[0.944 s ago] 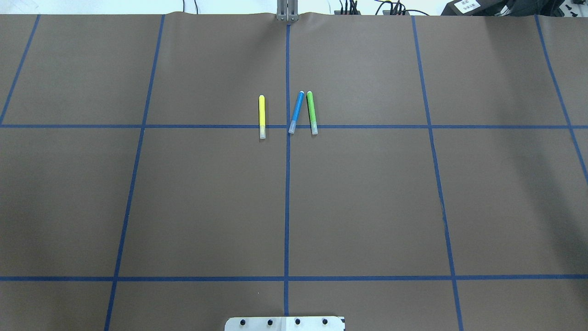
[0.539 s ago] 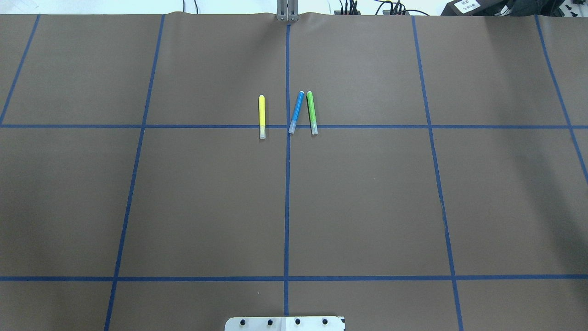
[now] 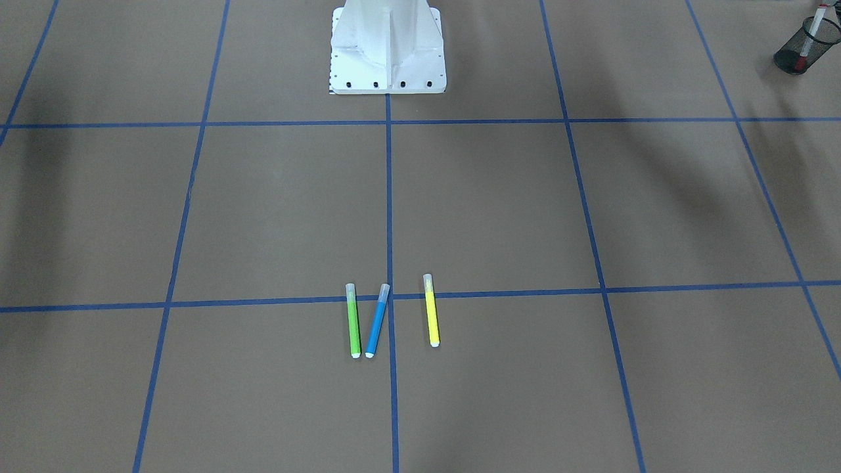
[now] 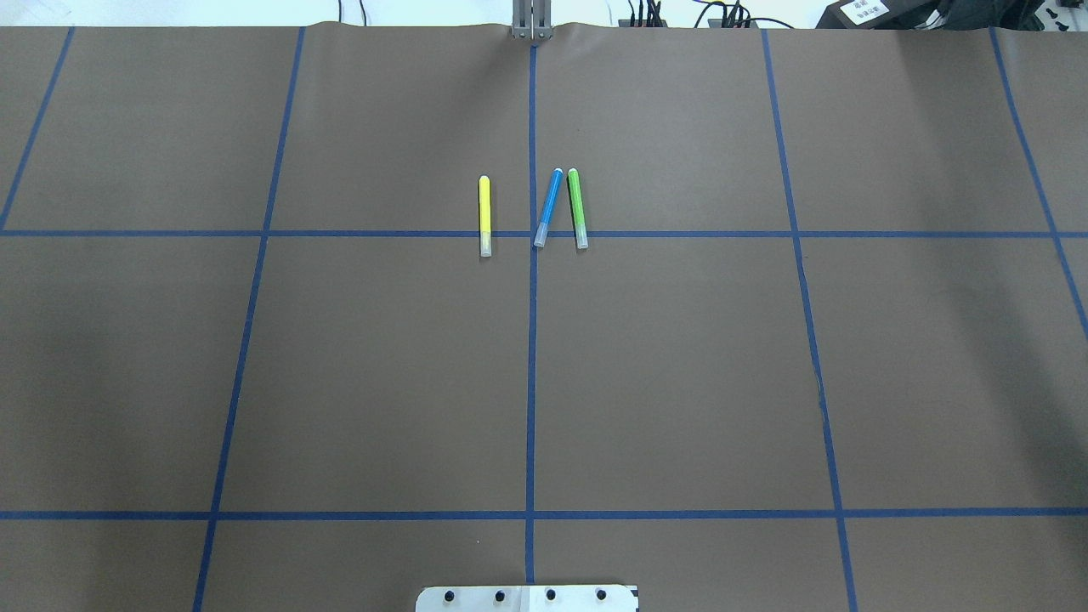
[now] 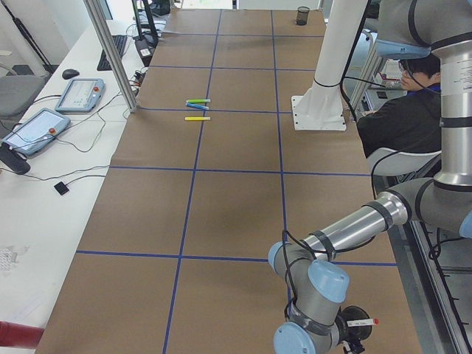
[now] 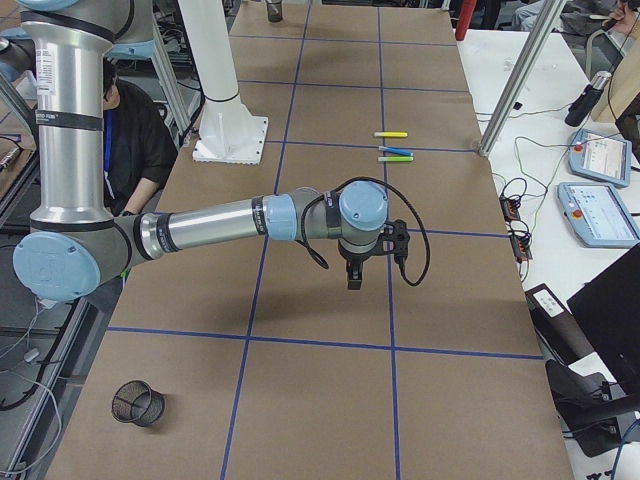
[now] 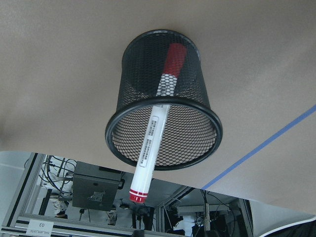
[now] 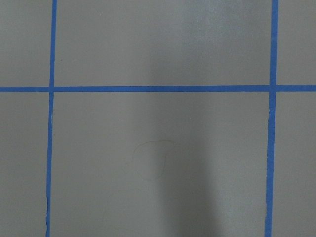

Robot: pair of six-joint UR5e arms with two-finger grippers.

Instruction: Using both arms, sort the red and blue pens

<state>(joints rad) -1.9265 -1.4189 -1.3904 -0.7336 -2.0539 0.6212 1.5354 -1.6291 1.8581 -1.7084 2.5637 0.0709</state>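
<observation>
- Red pen: white barrel, red cap. It stands tilted in a black mesh cup, cap down, with the red-ringed end past the rim.
- Left arm: its wrist is low, close beside that cup.
- Left gripper: masked by the wrist joints. Its fingers are spread.
- Blue pen: lies flat on the brown table, just beside a green marker and near a yellow marker. It is well apart from both sets of fingers.
- Right gripper: hangs above bare paper with its fingers pointing down. The spread of the fingers cannot be told from this end view.
- Second mesh cup: stands well in front of those fingers in the right view, on the side away from the markers.
</observation>
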